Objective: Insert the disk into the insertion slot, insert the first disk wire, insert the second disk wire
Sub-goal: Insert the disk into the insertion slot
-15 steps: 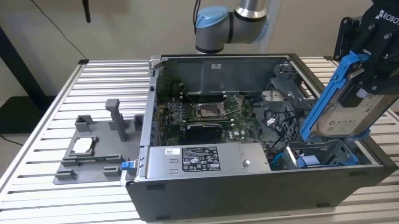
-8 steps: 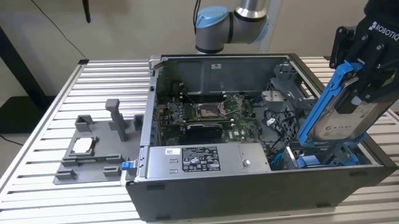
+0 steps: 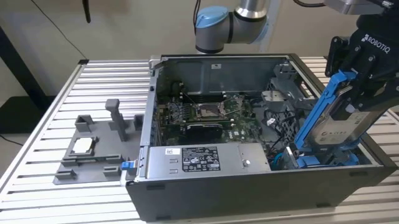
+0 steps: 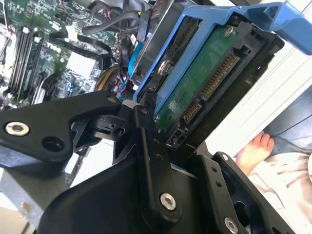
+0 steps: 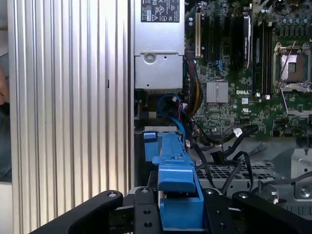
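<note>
Gripping the disk (image 3: 337,116) at the exterior view's right, tilted, lower end at the insertion slot (image 3: 327,161).
Clamped on its upper part by the gripper (image 3: 365,100), itself cut off at the frame's upper right. Lower end hidden behind blue fittings and the computer case (image 3: 249,196) wall; seated or not, cannot tell. Blurred hand (image 4: 256,151) in the second wrist view.

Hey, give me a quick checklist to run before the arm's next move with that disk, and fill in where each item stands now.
1. The gripper shut on the disk: ok.
2. Disk's lower end at the insertion slot: ok.
3. Disk seated flat in the slot: not ok, it stands tilted.
4. Slot free of the black cables: cannot tell.
5. A person's hand kept clear: ok.
</note>
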